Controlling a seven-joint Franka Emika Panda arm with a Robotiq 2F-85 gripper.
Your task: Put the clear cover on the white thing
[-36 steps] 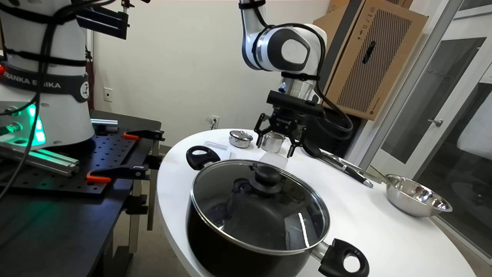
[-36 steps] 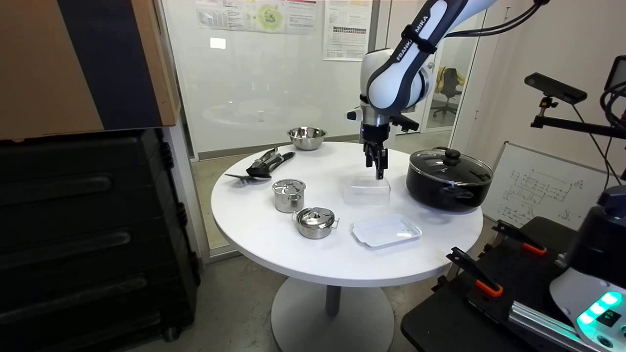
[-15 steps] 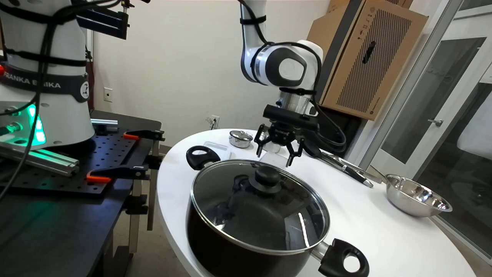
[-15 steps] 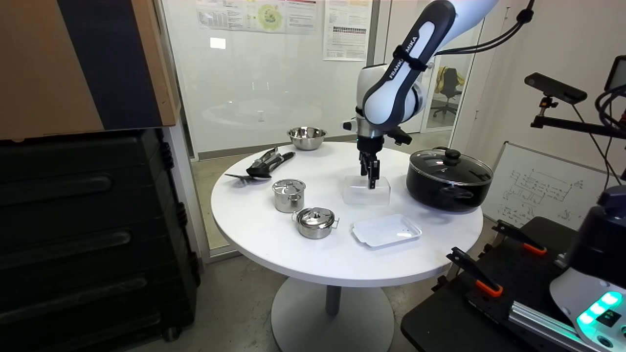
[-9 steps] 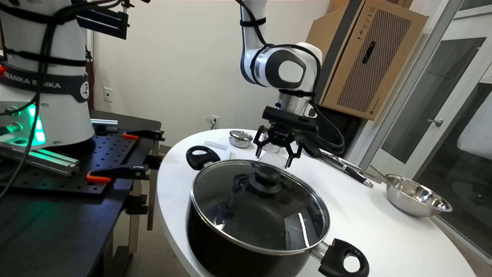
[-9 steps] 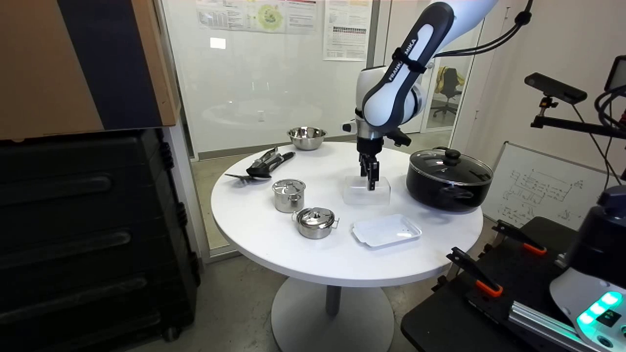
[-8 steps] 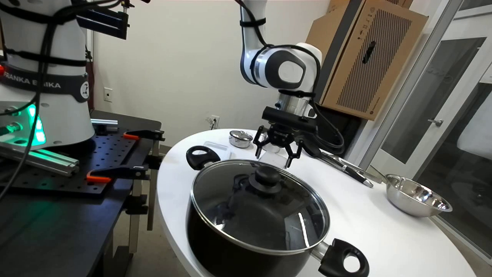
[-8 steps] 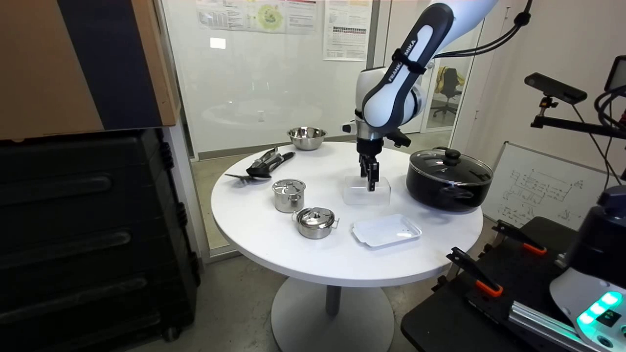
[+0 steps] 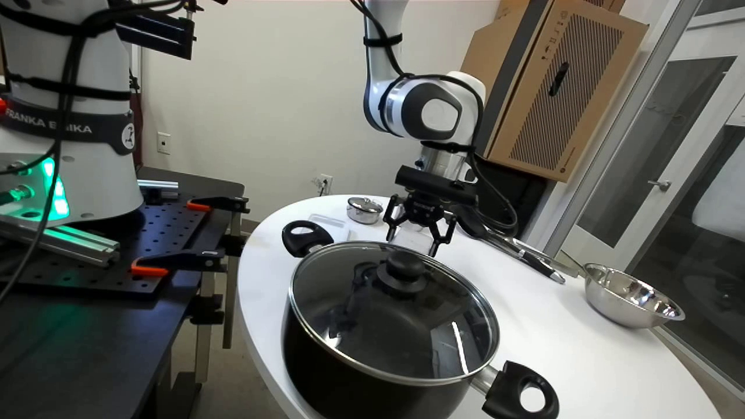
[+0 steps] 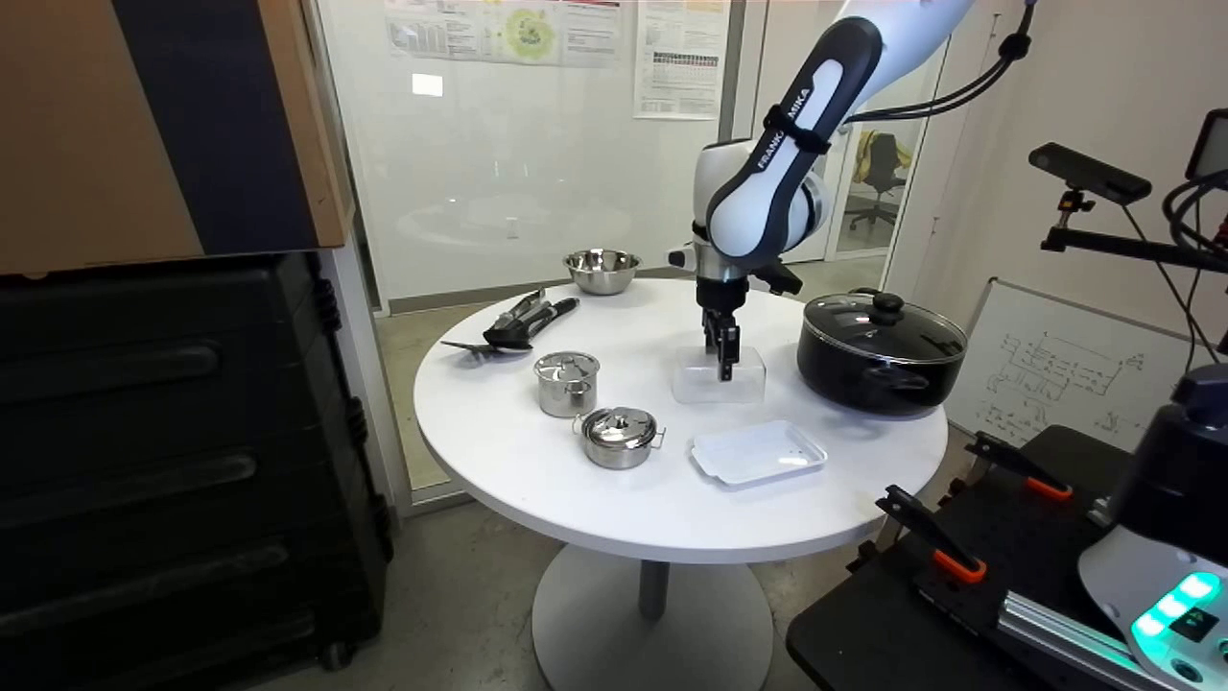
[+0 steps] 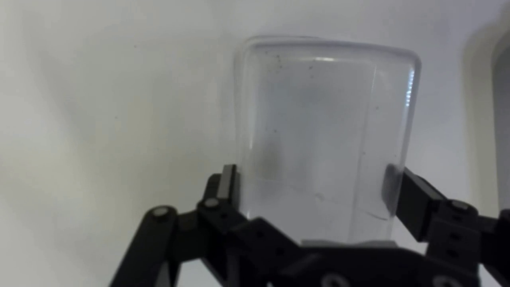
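Clear cover [image 11: 326, 111], between jaws of end effector [image 11: 318, 181], white tray [image 10: 756, 455] near, black pot [image 10: 839, 372] lidded

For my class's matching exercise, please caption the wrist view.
Black two-fingered gripper straddling a clear rectangular plastic cover on a white tabletop.

Clear cover [image 11: 314, 115] partly hidden by pincer [image 11: 318, 181]

The wrist view loses the cover's lower end behind the pincer, itself cropped at the bottom edge; whether the pads [image 11: 228, 182] press on the cover cannot be told. A blurred grey shape [image 11: 503, 135] is cut off at right. In an exterior view the black pot [image 9: 349, 385] runs off the bottom edge, its handle [image 9: 298, 247] at centre left covering part of the white tray [image 9: 340, 227].
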